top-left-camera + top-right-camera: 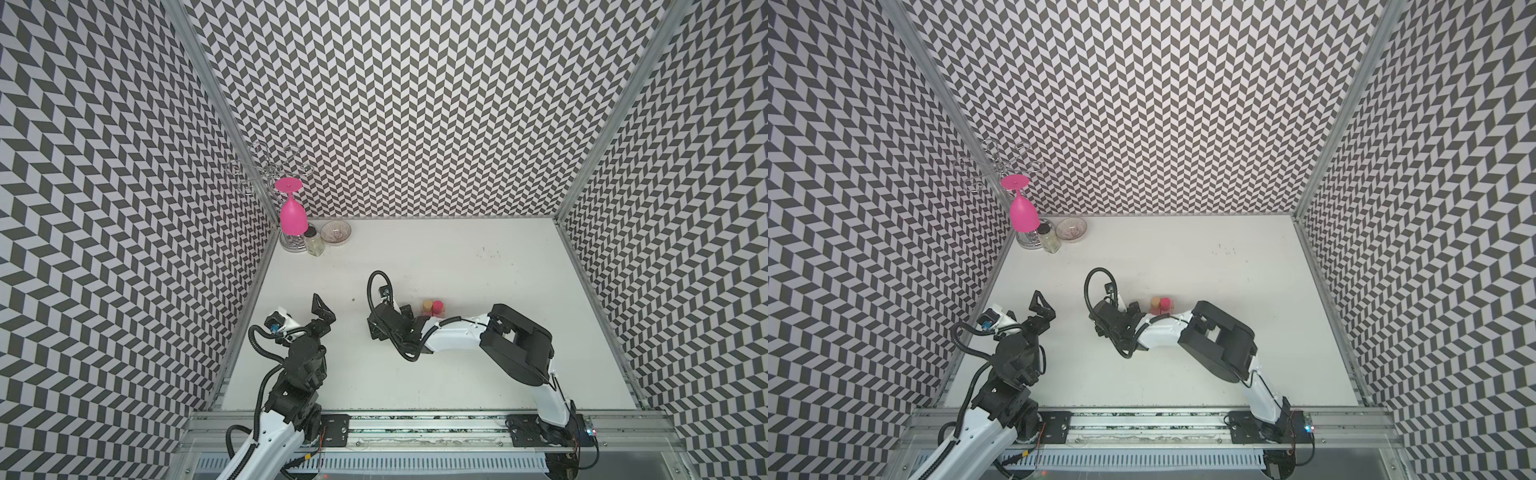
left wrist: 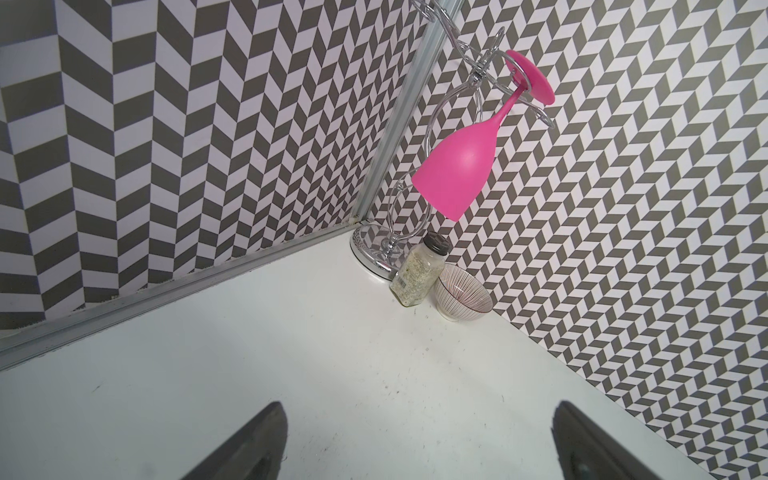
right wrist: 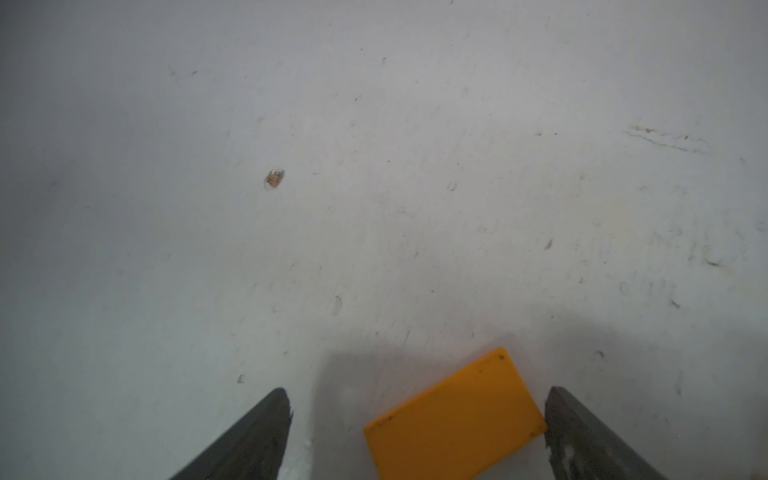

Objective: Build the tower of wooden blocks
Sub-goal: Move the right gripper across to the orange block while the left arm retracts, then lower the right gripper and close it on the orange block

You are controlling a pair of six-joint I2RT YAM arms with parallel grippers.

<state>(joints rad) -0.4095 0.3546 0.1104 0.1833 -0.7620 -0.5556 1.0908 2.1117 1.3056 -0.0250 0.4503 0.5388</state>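
Presently recorded on the white tabletop (image 1: 478, 257): the tower (image 1: 434, 311), so far only a low start, is placed near the middle, just beyond the right arm's wrist. A tan cylinder (image 1: 427, 306) and a pink cylinder (image 1: 437, 307) are stood upright side by side, touching, on a tan piece of which only an edge is shown. The tower's near side is hidden by the arm in both top views. The right claw (image 3: 417, 390) is pointed down at the tabletop just beside the tower, with its jaws spread wide. An orange block (image 3: 455, 419) is laid flat and askew between the fingers (image 3: 249, 440). One corner is set against or just beside one finger, though contact cannot be told. A clear gap is left to the other finger, so nothing is pinched. The left claw (image 1: 324, 312) is raised over the left side of the tabletop, well apart from the tower, with its jaws spread wide and nothing between them. Far left corner: a chrome rack (image 1: 291, 245) is stood there, with a pink goblet (image 1: 293, 216) hung upside down from it by the foot. A spice jar (image 1: 314, 243) with a dark lid is set just beside the rack's base. A striped bowl (image 1: 336, 232) is set just beside the jar.
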